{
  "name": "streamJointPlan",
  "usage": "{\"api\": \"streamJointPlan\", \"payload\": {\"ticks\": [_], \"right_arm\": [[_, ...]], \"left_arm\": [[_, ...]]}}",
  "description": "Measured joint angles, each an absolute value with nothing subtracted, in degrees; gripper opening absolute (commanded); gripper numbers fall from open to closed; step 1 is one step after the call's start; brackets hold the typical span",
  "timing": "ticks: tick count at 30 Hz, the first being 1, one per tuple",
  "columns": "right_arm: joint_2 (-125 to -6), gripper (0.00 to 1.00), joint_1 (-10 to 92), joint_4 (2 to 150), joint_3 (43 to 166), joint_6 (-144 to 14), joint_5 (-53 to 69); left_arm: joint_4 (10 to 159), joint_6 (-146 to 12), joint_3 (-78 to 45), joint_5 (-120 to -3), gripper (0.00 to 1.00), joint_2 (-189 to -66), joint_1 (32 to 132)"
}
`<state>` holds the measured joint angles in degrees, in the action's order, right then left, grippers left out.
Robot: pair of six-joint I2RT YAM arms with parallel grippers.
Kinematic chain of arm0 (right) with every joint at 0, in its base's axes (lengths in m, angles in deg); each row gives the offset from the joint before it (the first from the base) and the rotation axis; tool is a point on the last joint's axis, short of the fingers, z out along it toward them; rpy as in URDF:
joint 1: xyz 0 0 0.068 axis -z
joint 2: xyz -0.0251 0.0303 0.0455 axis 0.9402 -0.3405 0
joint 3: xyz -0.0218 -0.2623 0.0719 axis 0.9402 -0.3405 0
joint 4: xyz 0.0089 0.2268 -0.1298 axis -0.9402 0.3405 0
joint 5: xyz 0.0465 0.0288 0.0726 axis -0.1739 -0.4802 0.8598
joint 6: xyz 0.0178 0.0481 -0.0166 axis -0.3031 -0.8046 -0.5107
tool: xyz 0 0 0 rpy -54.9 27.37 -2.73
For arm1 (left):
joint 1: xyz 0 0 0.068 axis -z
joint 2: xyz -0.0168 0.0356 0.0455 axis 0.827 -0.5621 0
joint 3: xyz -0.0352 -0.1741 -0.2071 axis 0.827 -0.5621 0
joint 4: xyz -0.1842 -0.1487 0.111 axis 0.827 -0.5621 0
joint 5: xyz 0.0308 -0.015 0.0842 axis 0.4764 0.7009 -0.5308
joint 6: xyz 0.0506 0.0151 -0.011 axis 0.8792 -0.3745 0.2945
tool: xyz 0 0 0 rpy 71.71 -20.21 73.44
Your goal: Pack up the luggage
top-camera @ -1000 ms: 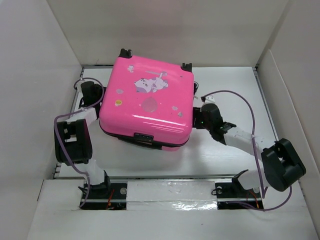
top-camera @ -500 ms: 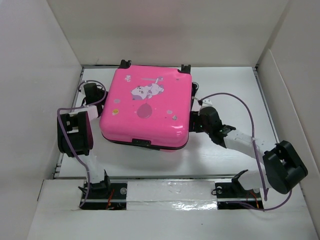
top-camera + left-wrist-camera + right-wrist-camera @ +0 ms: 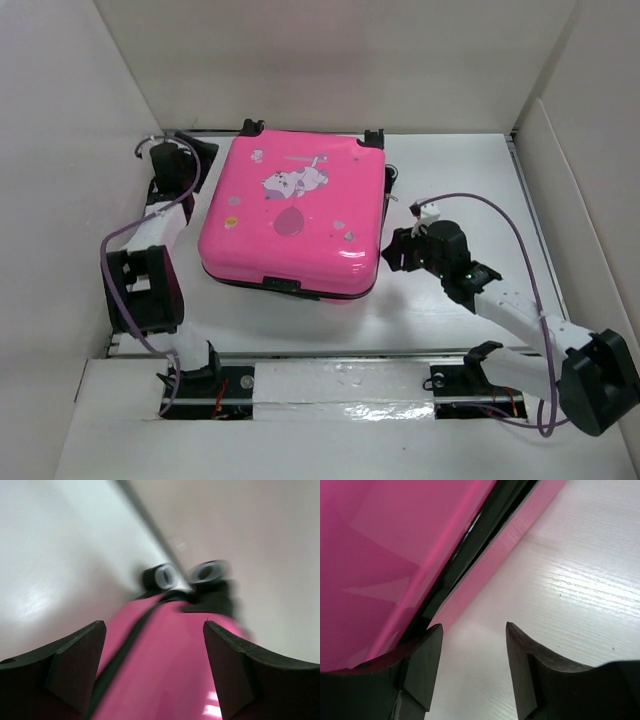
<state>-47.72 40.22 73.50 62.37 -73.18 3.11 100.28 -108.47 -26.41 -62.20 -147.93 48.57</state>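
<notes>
I work in a robot test booth, a lab rig rather than a lived-in room: my white table (image 3: 450, 170) is boxed in on three sides by plain white board walls (image 3: 330, 60). My arms (image 3: 510, 300) are bolted to a taped strip (image 3: 340, 385) along the near edge, purple cables (image 3: 470, 197) loop loose, and one pink suitcase (image 3: 290, 215) lies there as a prop.

The pink luggage (image 3: 290, 215) lies closed and flat on the white table (image 3: 455, 165).
</notes>
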Motion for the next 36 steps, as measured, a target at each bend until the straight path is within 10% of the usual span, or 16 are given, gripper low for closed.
{"api": "streamJointPlan", "payload": {"ticks": [3, 4, 6, 22, 36], "right_arm": [[-42.5, 0.39, 40.5, 74.9, 61.0, -72.1, 4.9], [-40.6, 0.33, 40.3, 75.7, 60.6, -71.7, 5.3], [-36.5, 0.19, 39.4, 77.6, 59.8, -70.9, 6.1], [-33.6, 0.07, 22.0, 84.7, 60.6, -69.8, 14.6], [-46.0, 0.15, 24.0, 80.4, 66.6, -71.6, 19.1]], "left_arm": [[99.4, -107.3, -23.7, -63.2, 0.44, -140.6, 48.7], [99.4, -107.1, -23.7, -63.5, 0.15, -137.1, 49.0], [100.2, -106.2, -24.9, -64.8, 0.00, -129.9, 50.1], [96.6, -97.7, -52.9, -53.5, 0.00, -93.5, 62.1], [101.7, -90.5, -43.7, -60.6, 0.00, -101.7, 91.2]]}}
